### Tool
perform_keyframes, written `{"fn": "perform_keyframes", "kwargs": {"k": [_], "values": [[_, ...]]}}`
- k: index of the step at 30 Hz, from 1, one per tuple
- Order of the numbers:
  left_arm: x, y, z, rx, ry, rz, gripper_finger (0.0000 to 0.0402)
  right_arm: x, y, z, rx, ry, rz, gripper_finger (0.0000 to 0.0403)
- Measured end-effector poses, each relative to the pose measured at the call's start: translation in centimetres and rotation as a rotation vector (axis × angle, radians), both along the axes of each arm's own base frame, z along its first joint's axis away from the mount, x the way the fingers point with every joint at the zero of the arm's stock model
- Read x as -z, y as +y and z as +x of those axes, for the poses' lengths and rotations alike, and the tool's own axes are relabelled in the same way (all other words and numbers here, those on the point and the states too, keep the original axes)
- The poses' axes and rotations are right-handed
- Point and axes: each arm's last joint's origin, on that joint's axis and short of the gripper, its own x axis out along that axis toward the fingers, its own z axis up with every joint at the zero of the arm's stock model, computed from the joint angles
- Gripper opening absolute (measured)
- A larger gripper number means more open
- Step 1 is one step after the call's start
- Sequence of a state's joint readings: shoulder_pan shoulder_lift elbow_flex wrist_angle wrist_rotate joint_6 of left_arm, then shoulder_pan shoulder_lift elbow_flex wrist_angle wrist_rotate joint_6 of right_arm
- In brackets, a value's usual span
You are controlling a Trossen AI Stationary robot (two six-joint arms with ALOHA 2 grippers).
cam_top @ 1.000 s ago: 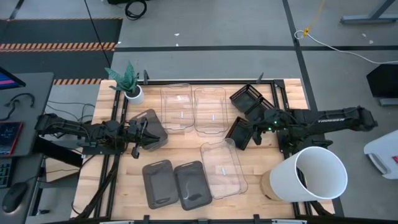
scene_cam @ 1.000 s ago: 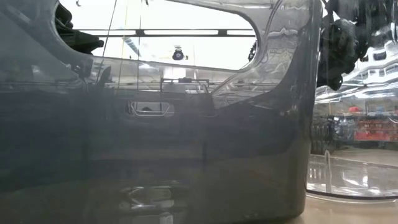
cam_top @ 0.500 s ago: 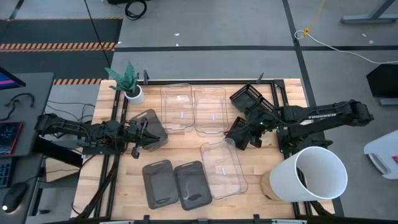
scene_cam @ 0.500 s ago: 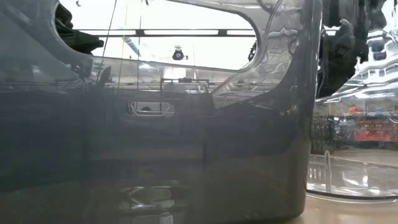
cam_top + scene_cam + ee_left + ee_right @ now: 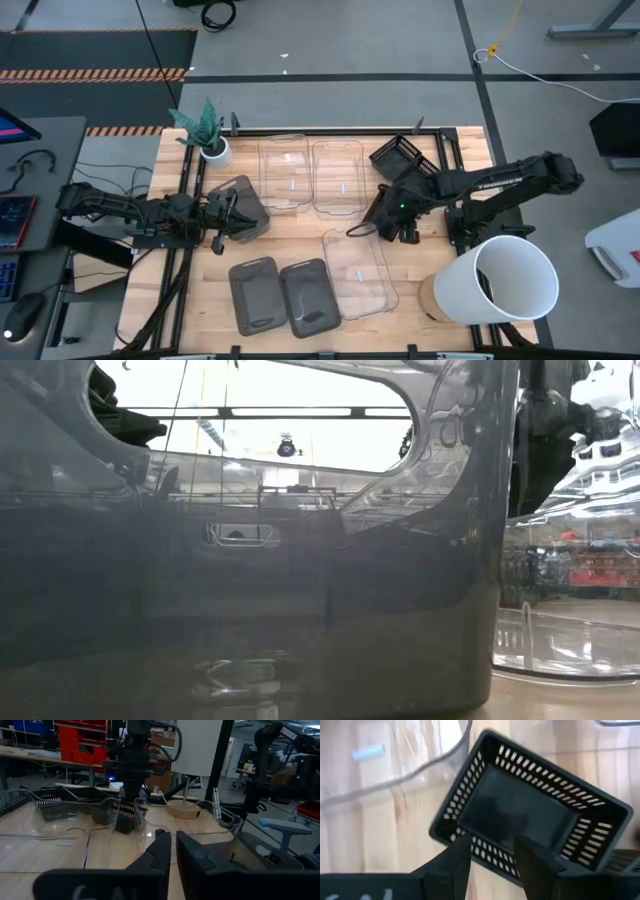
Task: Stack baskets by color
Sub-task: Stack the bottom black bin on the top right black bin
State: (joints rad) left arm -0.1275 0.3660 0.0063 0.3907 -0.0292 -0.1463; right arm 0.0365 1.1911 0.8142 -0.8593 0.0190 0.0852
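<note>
Hovering over a black slatted basket [image 5: 530,815] just beside the nearest clear basket [image 5: 358,270], the right gripper [image 5: 490,851] stands parted, gripping nothing. Left gripper [image 5: 232,222] is shut on nothing above a grey basket [image 5: 245,205] well left of it.

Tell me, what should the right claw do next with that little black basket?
Probably close on it. The right gripper has its fingers apart over the black slatted basket, which looks to be resting on the table beside the clear basket. The second black basket waits behind, so fetching one for stacking seems next.
</note>
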Motion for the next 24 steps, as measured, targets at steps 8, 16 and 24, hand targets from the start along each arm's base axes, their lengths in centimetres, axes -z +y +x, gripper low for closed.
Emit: {"fn": "perform_keyframes", "kwargs": {"k": [8,16,24], "values": [[0.0,0.0,0.0,0.0,0.0,0.0,0.0028,0.9,1.2,0.7,-0.261,0.165,-0.168,0.0155],[0.0,0.0,0.0,0.0,0.0,0.0,0.0031,3.2,2.0,1.1,-0.41,0.36,-0.257,0.0155],[0.0,0.0,0.0,0.0,0.0,0.0,0.0034,3.9,2.6,1.4,-0.528,0.394,-0.302,0.0154]]}}
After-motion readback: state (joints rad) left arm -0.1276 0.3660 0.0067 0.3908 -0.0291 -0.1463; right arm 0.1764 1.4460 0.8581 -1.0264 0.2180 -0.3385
